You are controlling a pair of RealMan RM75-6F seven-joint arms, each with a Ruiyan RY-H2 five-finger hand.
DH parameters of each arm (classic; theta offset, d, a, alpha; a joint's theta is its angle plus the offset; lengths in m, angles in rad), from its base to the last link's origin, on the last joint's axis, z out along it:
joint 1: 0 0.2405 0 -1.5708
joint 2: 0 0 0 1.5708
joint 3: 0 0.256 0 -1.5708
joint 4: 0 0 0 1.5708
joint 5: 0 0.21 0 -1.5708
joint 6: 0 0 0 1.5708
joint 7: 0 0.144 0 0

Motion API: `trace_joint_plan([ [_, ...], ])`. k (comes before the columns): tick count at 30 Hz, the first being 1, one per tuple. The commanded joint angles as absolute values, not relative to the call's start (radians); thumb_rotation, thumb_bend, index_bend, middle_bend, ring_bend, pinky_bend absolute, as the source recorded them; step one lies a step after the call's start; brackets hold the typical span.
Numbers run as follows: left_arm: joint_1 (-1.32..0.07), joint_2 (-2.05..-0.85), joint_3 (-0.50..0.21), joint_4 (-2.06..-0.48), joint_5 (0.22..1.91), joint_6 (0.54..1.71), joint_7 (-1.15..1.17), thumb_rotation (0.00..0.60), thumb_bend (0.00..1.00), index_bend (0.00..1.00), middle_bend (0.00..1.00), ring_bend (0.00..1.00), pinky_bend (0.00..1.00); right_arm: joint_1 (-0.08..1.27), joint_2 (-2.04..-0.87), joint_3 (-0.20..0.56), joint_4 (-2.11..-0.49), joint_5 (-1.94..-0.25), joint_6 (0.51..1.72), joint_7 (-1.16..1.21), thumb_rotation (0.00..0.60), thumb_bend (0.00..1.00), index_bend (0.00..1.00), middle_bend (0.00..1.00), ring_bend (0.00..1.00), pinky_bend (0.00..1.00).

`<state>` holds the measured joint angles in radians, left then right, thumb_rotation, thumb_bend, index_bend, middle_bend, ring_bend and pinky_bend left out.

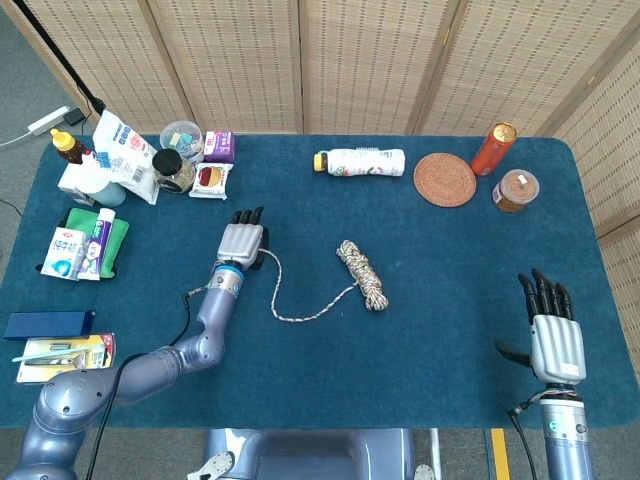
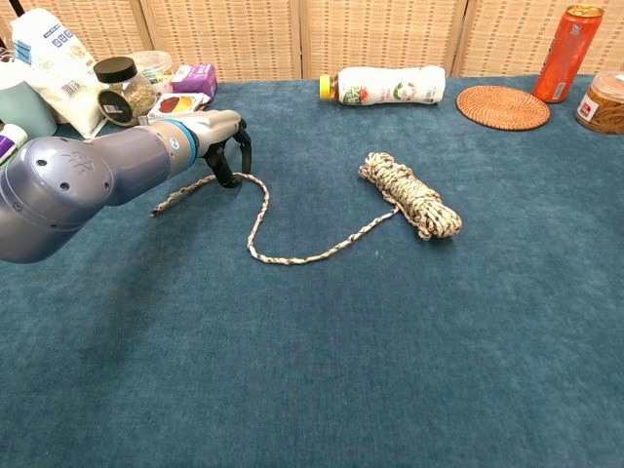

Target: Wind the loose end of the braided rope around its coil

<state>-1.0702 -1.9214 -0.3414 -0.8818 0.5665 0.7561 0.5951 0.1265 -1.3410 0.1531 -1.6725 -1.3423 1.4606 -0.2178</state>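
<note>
The braided rope's coil [image 1: 362, 273] [image 2: 411, 195] lies in the middle of the blue table. Its loose end [image 1: 276, 290] [image 2: 257, 222] snakes left across the cloth and finishes in a frayed tip [image 2: 158, 210]. My left hand [image 1: 241, 240] [image 2: 216, 136] hovers palm down over that end, fingers arched downward, with the fingertips [image 2: 227, 178] touching the rope where it lies flat. Nothing is lifted or gripped. My right hand [image 1: 553, 332] is at the near right of the table with its fingers spread, far from the rope; the chest view does not show it.
A lying white bottle [image 1: 362, 161], a woven coaster [image 1: 444, 179], an orange can [image 1: 493, 148] and a jar [image 1: 515, 190] sit along the far side. Packets, jars and boxes [image 1: 130, 160] crowd the far left corner, toothpaste boxes [image 1: 80, 250] the left edge.
</note>
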Motion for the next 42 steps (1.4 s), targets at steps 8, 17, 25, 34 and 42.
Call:
trace_joint_plan([
  [8, -1.075, -1.934, -0.337, -0.879, 0.572, 0.774, 0.609, 0.6, 0.42, 0.49, 0.0, 0.0, 0.0, 0.126, -1.337, 0.153, -1.675, -1.341, 1.462, -0.213, 0.6, 0.0, 0.0, 0.0, 0.0, 0.0],
  [17, -1.082, -1.951, -0.338, -0.869, 0.575, 0.78, 0.62, 0.6, 0.42, 0.51, 0.0, 0.0, 0.0, 0.125, -1.334, 0.151, -1.677, -1.342, 1.463, -0.207, 0.6, 0.0, 0.0, 0.0, 0.0, 0.0],
  [25, -1.084, -1.97, -0.341, -0.845, 0.581, 0.781, 0.619, 0.6, 0.43, 0.53, 0.0, 0.0, 0.0, 0.126, -1.332, 0.15, -1.677, -1.34, 1.462, -0.202, 0.6, 0.0, 0.0, 0.0, 0.0, 0.0],
  [34, -1.083, -1.991, -0.347, -0.815, 0.604, 0.783, 0.609, 0.6, 0.45, 0.56, 0.0, 0.0, 0.0, 0.128, -1.331, 0.149, -1.675, -1.337, 1.457, -0.198, 0.6, 0.0, 0.0, 0.0, 0.0, 0.0],
  [42, -1.074, -1.99, -0.352, -0.821, 0.622, 0.783, 0.596, 0.6, 0.49, 0.58, 0.0, 0.0, 0.0, 0.128, -1.331, 0.147, -1.676, -1.336, 1.457, -0.197, 0.6, 0.0, 0.0, 0.0, 0.0, 0.0],
])
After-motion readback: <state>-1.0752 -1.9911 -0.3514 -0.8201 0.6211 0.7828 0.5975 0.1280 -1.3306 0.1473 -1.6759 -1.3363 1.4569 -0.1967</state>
